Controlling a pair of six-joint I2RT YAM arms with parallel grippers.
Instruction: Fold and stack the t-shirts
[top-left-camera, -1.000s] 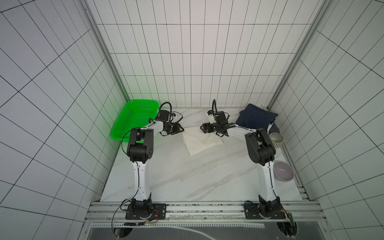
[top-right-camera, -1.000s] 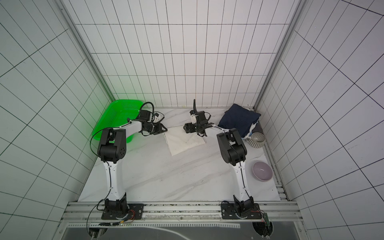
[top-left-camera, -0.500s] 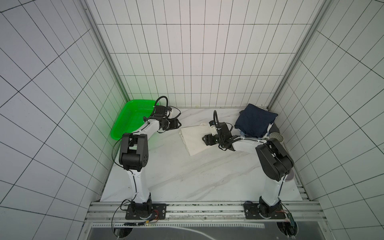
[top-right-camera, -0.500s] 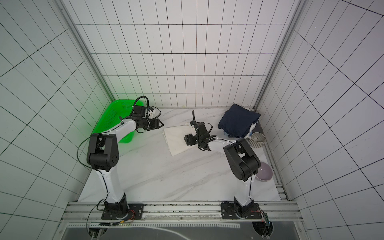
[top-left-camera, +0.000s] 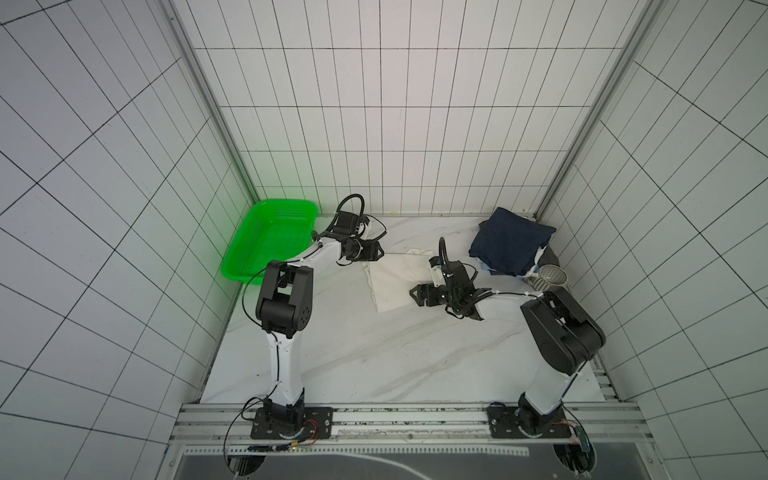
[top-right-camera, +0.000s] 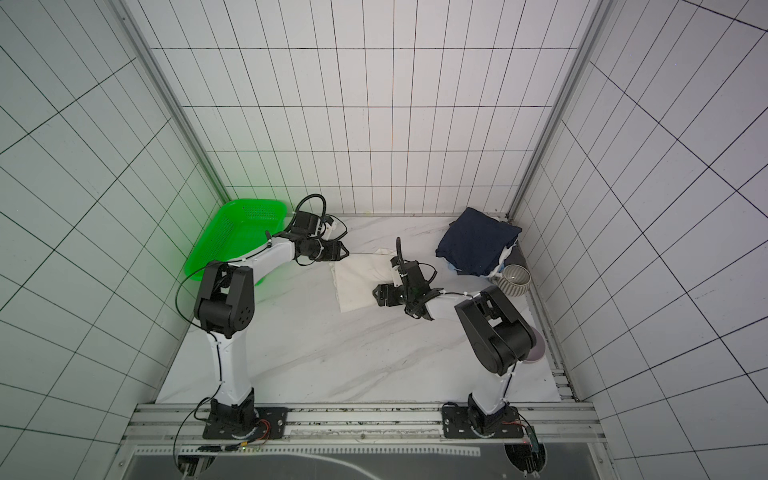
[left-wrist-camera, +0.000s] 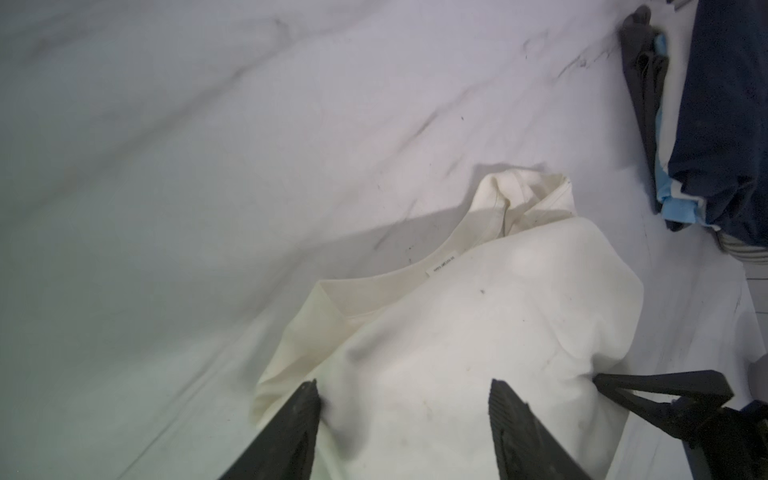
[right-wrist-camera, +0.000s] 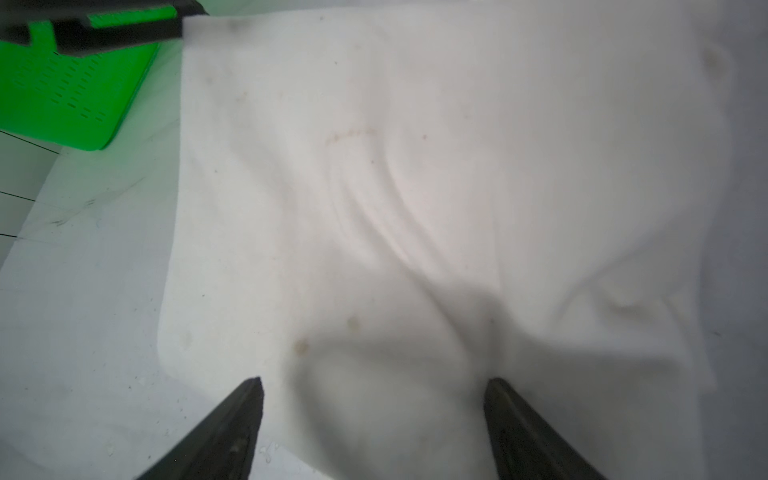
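A folded cream-white t-shirt (top-left-camera: 395, 278) (top-right-camera: 357, 282) lies mid-table in both top views. My left gripper (top-left-camera: 377, 251) (top-right-camera: 344, 251) hovers open at its back left corner. In the left wrist view the fingers (left-wrist-camera: 305, 415) straddle the cloth (left-wrist-camera: 478, 332) near the collar. My right gripper (top-left-camera: 415, 293) (top-right-camera: 378, 296) stands open at the shirt's near right edge, and its wrist view shows the open gripper (right-wrist-camera: 374, 395) over the cloth (right-wrist-camera: 415, 166). A stack of folded t-shirts, navy on top (top-left-camera: 509, 245) (top-right-camera: 478, 245) (left-wrist-camera: 727, 104), sits at the back right.
A green basket (top-left-camera: 270, 241) (top-right-camera: 232, 237) (right-wrist-camera: 62, 95) stands at the back left by the wall. A ribbed bowl (top-left-camera: 550, 276) (top-right-camera: 515, 279) sits beside the stack. A pale purple bowl (top-right-camera: 538, 353) peeks out behind the right arm. Tiled walls close three sides.
The left gripper has opened and risen a little. The right gripper has moved from the shirt's back edge toward its near right edge. The shirt lies flat on the table.
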